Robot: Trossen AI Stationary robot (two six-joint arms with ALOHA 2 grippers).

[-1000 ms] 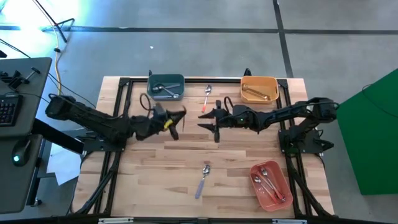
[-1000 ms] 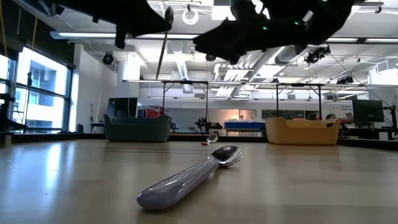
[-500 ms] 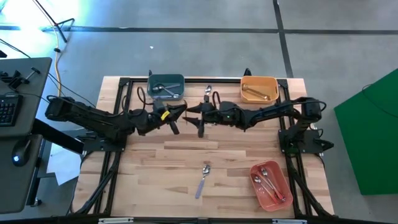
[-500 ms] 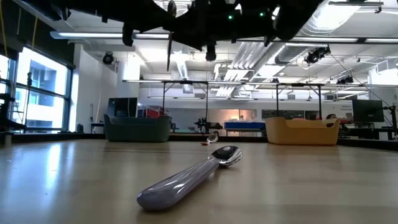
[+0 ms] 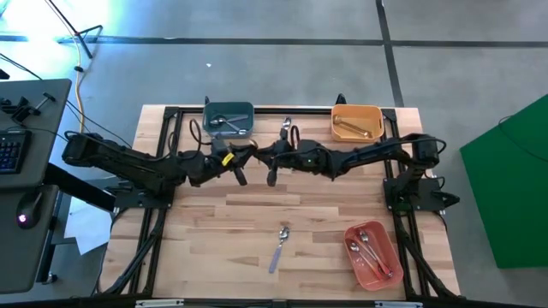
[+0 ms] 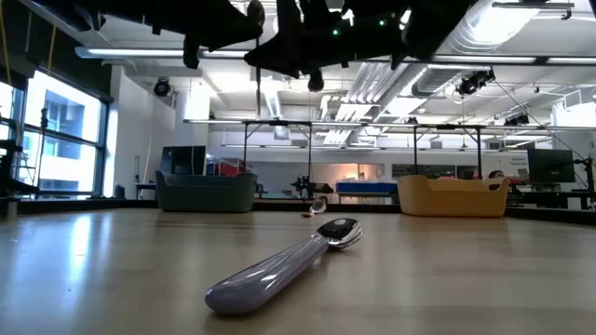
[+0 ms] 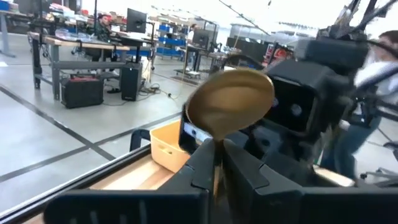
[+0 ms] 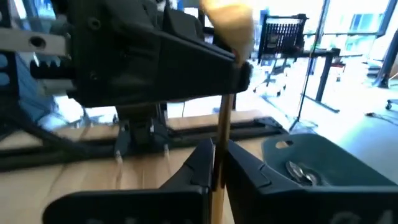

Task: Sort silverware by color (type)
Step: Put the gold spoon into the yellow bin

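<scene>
A gold spoon (image 7: pixel 230 104) stands upright in the air between my two grippers, bowl up, over the far middle of the table. My left gripper (image 5: pixel 240 168) and my right gripper (image 5: pixel 271 168) face each other there, both shut on it. In the low view the spoon's thin handle (image 6: pixel 258 86) hangs straight down below the dark grippers. A lavender-handled spoon (image 5: pixel 279 244) lies flat near the front middle. A red-pink-handled spoon (image 5: pixel 285 128) lies at the far middle, partly hidden by my right arm. My left gripper pinches the gold spoon's neck (image 7: pixel 216 163) just below the bowl between its two fingers, coming level from the table's left. The spoon stands upright, clear of the table. My right gripper pinches the spoon's handle (image 8: pixel 219 163) between its two fingers, below the left gripper's hold, coming level from the table's right. The handle runs up past the left gripper to the bowl (image 8: pixel 227 25).
A teal bin (image 5: pixel 244 114) with silver pieces stands at the far left, an orange bin (image 5: pixel 357 111) with gold pieces at the far right, and a red-pink bin (image 5: pixel 383 235) with spoons at the near right. Bare wood lies around the lavender spoon.
My right gripper has gone toward the table's left, up to the left gripper, and has shut on the gold spoon's handle. My left gripper has kept its hold and drifted a little toward the far edge; the spoon has gone from tilted to upright.
</scene>
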